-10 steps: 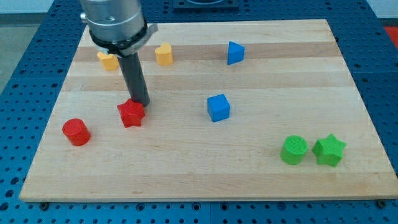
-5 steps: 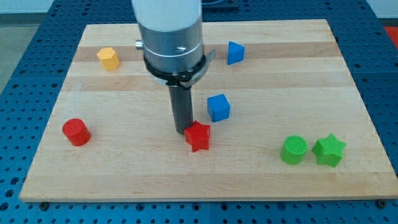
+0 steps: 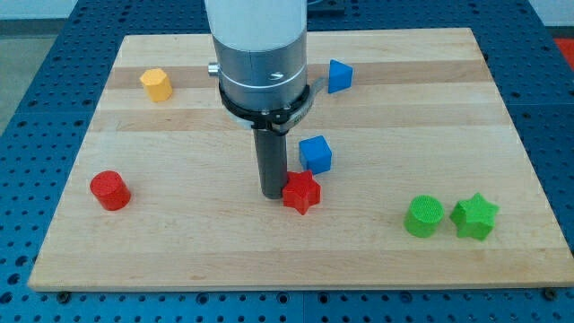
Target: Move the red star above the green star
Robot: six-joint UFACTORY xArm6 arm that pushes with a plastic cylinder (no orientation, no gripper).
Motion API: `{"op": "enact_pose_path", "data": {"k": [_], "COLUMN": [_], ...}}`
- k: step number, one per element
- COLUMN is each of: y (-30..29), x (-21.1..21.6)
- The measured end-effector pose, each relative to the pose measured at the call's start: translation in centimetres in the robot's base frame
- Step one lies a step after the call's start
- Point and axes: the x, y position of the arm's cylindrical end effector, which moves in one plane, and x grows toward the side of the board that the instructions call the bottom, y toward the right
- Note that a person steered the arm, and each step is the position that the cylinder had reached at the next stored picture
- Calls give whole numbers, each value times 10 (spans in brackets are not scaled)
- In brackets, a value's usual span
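The red star (image 3: 302, 193) lies near the board's middle, just below the blue cube (image 3: 315, 154). My tip (image 3: 273, 193) touches the star's left side. The green star (image 3: 474, 217) sits at the view's lower right, far to the right of the red star and slightly lower.
A green cylinder (image 3: 423, 216) stands just left of the green star. A red cylinder (image 3: 110, 190) is at the left. A yellow block (image 3: 156, 85) is at the upper left, and a blue block (image 3: 339, 75) at the top middle. The arm's body hides part of the board's top.
My tip has pushed the red star from the left part of the board rightward to beside the blue cube. The arm now hides the second yellow block.
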Motion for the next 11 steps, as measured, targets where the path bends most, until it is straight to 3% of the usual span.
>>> {"op": "enact_pose_path", "data": {"k": [2, 5, 7, 11], "y": [3, 122, 69, 201], "x": [25, -40, -28, -24]}}
